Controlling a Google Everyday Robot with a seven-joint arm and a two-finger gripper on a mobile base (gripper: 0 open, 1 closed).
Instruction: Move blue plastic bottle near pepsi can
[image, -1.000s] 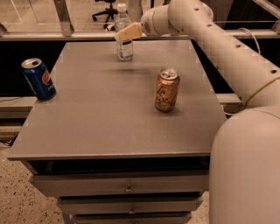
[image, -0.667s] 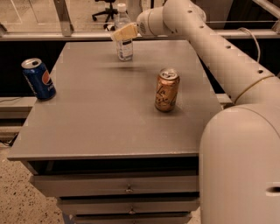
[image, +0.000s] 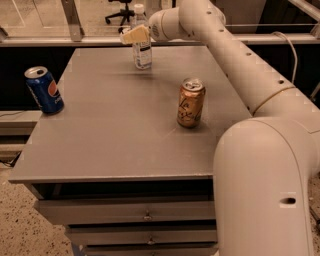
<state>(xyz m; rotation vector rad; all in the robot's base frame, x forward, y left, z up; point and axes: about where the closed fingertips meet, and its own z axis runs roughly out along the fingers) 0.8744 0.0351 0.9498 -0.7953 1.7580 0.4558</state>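
The blue plastic bottle (image: 142, 51) is clear with a white cap and a white label. It stands upright near the far edge of the grey table (image: 110, 150). My gripper (image: 134, 35) is at the bottle's upper part, in front of it and a little to its left, with the arm reaching in from the right. The pepsi can (image: 44, 90) is dark blue with a silver top. It stands upright near the table's left edge, far to the left of the bottle and closer to the front.
An orange-brown can (image: 191, 102) with script lettering stands right of the table's middle. Drawers (image: 146, 216) sit under the table's front edge. A rail (image: 75, 22) and an office chair (image: 120, 10) are behind the table. My arm's large body fills the lower right.
My gripper has moved a little to the left across the top part of the bottle. The bottle and both cans stay where they were.
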